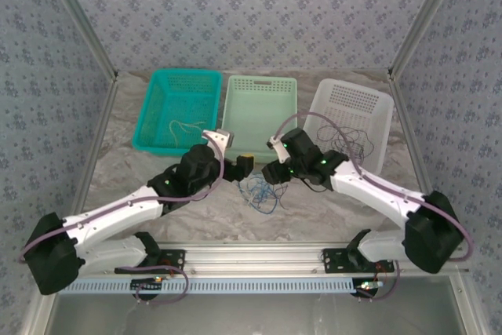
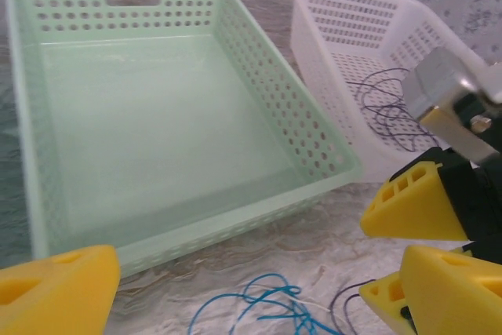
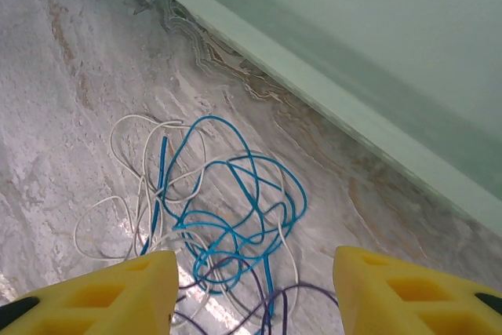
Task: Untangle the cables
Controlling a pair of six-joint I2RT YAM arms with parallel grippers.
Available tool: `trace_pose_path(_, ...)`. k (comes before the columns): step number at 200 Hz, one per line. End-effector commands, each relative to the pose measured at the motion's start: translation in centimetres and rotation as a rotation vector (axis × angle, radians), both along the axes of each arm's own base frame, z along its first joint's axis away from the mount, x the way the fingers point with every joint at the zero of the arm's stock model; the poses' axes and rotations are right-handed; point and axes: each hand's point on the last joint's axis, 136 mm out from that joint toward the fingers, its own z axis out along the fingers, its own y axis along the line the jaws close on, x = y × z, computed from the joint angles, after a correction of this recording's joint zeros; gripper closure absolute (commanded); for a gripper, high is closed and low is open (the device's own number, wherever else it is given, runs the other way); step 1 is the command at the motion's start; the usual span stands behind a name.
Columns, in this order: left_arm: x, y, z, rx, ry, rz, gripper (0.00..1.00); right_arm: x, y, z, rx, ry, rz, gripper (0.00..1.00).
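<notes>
The cables point(image 1: 259, 192) lie in a loose tangle on the table in front of the pale green basket point(image 1: 260, 84). In the right wrist view the blue cable point(image 3: 235, 194) loops over a whitish cable point(image 3: 133, 186), and a dark purple cable point(image 3: 274, 304) crosses at the bottom. My right gripper point(image 3: 255, 296) hangs just above this tangle, open, with the purple and blue strands between its yellow fingers point(image 3: 102, 296). My left gripper point(image 2: 251, 296) stands wide open high above the table by the green basket's front wall, holding nothing. In the top view both grippers, left point(image 1: 241, 166) and right point(image 1: 268, 176), flank the tangle closely.
A teal basket point(image 1: 157, 107) at the back left holds a pale cable point(image 1: 182, 127). The white basket point(image 1: 376, 107) at the back right holds a dark cable point(image 1: 353, 143). The green basket's front wall point(image 2: 235, 225) runs just beyond the tangle. The right gripper's yellow finger point(image 2: 412, 205) is close to my left gripper.
</notes>
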Motion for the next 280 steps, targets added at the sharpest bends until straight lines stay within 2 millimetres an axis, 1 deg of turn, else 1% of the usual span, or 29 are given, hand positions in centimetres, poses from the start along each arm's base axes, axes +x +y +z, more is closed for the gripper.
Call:
trace_pose_path(1, 0.6, 2.5, 0.7, -0.016, -0.008, 0.095, 0.06, 0.2, 1.0, -0.9, -0.057, 0.008, 0.044, 0.46)
trace_pose_path(24, 0.6, 4.0, 0.6, -0.043, 0.002, 0.119, 0.06, 0.2, 2.0, -2.0, -0.075, 0.014, 0.083, 0.49)
trace_pose_path(56, 0.4, 5.4, 0.3, -0.064, 0.006, 0.143, 0.06, 0.4, 2.0, -3.5, -0.126, 0.023, 0.091, 0.50)
trace_pose_path(76, 0.2, 5.6, 0.2, -0.064, 0.001, 0.138, 0.05, 0.9, 2.2, -4.2, -0.151, 0.020, 0.085, 0.51)
trace_pose_path(109, 0.4, 5.5, 0.2, -0.051, 0.002, 0.134, 0.05, 1.3, 3.0, -5.5, -0.193, 0.031, 0.101, 0.57)
trace_pose_path(124, 0.4, 5.5, 0.3, -0.050, 0.001, 0.133, 0.05, 1.7, 2.8, -5.9, -0.216, 0.027, 0.089, 0.64)
trace_pose_path(143, 0.4, 5.5, 0.3, -0.046, -0.004, 0.135, 0.05, 1.8, 3.1, -6.2, -0.215, 0.028, 0.093, 0.70)
trace_pose_path(153, 0.5, 5.6, 0.2, -0.042, -0.004, 0.135, 0.04, 1.9, 3.2, -6.3, -0.213, 0.029, 0.092, 0.76)
trace_pose_path(166, 0.5, 5.5, 0.2, -0.040, -0.004, 0.133, 0.04, 2.1, 3.2, -6.0, -0.209, 0.023, 0.083, 0.88)
trace_pose_path(178, 0.5, 5.6, 0.3, -0.040, -0.006, 0.133, 0.04, 2.2, 3.2, -4.9, -0.188, 0.004, 0.072, 1.00)
trace_pose_path(188, 0.5, 5.7, 0.3, -0.036, -0.007, 0.137, 0.04, 2.1, 3.1, -3.6, -0.158, -0.014, 0.067, 1.00)
trace_pose_path(200, 0.6, 5.7, 0.5, -0.038, -0.013, 0.141, 0.04, 1.7, 3.2, -1.3, -0.102, -0.043, 0.072, 1.00)
trace_pose_path(230, 0.7, 5.6, 1.0, -0.051, -0.032, 0.137, 0.04, 0.3, 2.8, 5.7, 0.040, -0.144, 0.085, 1.00)
trace_pose_path(249, 0.6, 5.0, 1.7, -0.082, -0.056, 0.106, 0.04, -0.6, 2.1, 9.4, 0.102, -0.200, 0.096, 1.00)
trace_pose_path(261, 0.5, 4.4, 2.2, -0.101, -0.070, 0.079, 0.04, -1.3, 1.9, 11.3, 0.127, -0.217, 0.120, 1.00)
trace_pose_path(280, 0.4, 3.7, 3.0, -0.121, -0.089, 0.037, 0.04, -2.0, 1.6, 13.3, 0.147, -0.237, 0.139, 1.00)
